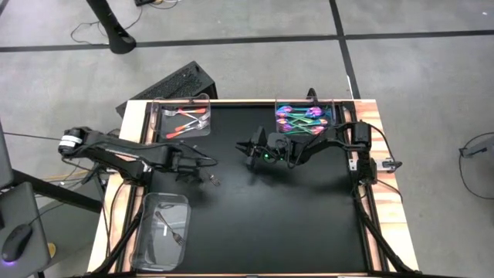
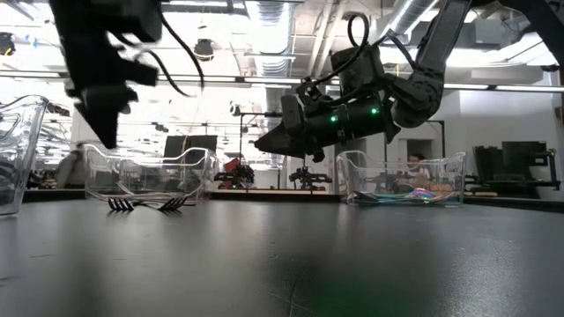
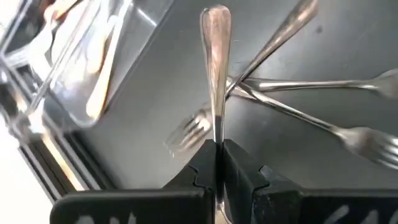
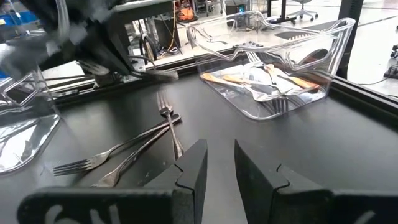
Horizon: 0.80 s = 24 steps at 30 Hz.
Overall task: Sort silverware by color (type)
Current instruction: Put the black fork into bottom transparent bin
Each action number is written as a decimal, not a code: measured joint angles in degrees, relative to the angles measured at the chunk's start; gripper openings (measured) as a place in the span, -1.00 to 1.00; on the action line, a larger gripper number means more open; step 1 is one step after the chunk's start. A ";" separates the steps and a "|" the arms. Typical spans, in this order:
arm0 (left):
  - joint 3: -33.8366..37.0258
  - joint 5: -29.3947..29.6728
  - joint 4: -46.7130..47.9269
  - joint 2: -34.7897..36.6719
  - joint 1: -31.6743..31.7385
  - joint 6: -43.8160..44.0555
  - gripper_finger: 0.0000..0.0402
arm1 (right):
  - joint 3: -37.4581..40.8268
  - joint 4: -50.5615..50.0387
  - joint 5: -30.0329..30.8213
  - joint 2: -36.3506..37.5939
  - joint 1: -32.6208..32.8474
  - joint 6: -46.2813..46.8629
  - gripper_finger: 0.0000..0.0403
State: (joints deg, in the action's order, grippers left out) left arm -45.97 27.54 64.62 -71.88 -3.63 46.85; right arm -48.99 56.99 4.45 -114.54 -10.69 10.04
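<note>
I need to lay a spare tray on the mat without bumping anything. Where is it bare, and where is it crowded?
Bare: the near right part of the black mat, between the near-left tray and the right edge.

Crowded: mid-table, where the left tool grips a silver utensil over loose silver forks, with the right tool close by. The far corners hold the coppery tray and iridescent tray.

Both arms are dark and jointed, with black cables looped along them. The left arm has a white band; the right arm shows small green lights.
</note>
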 joint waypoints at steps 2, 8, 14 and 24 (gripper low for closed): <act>-0.11 -1.31 2.80 3.78 -1.41 5.10 -0.99 | 0.00 -0.02 0.00 0.00 0.15 0.00 -0.48; -0.11 -10.37 8.63 14.07 -6.63 18.55 -0.99 | 0.00 0.01 -0.02 0.00 0.21 -0.04 -0.48; -0.11 -14.42 9.18 21.03 -12.31 21.55 -0.99 | 0.00 0.09 -0.02 0.00 0.19 -1.51 -0.48; -0.11 -2.29 6.93 19.96 -13.72 18.74 -0.99 | 0.00 0.04 -0.12 0.00 1.07 -1.69 -0.48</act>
State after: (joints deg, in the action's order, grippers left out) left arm -46.09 25.25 71.55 -51.92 -17.34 65.59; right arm -48.99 57.04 4.33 -114.54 -9.62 8.36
